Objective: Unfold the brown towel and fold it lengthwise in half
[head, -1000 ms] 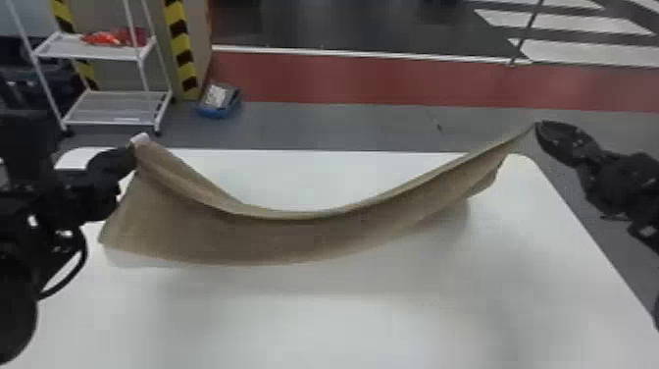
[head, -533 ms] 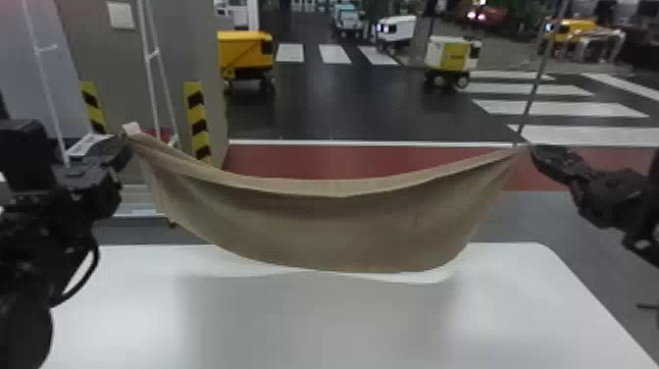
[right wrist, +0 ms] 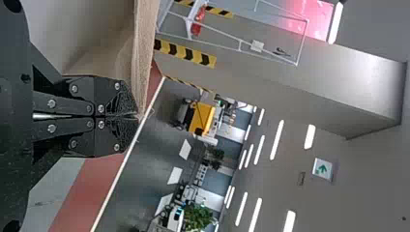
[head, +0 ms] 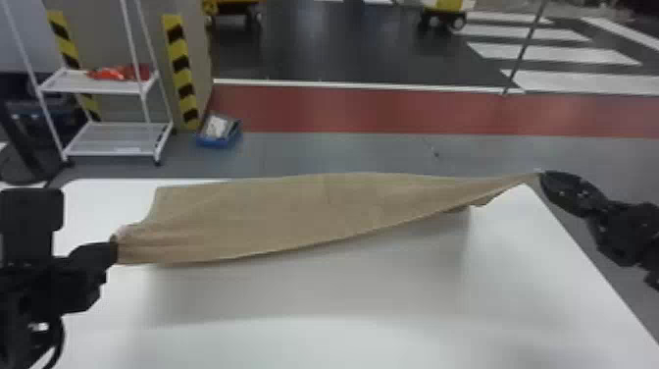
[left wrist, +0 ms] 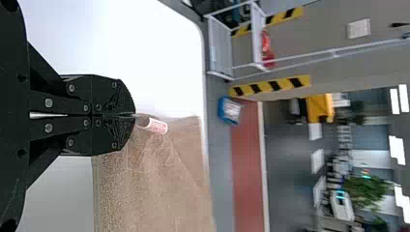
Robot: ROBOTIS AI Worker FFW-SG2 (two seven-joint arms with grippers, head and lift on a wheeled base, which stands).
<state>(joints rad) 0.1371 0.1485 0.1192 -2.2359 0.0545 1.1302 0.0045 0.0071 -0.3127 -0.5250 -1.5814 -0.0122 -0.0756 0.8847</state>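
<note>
Your left gripper [head: 115, 250] had its fingers pressed together on the towel's bunched near-left corner, pointing inward; your left arm [head: 34, 289] came in from the left edge; your brown towel [head: 294, 211] stretched above the white table [head: 343, 338], its near edge bowed, a white tag [left wrist: 157, 125] just beside the left fingertips; your right gripper [head: 542, 176], farther off, pinched the other end to a point, the right arm [head: 622, 235] slanting in from the right edge; beyond stood a shelf cart [head: 103, 87].
</note>
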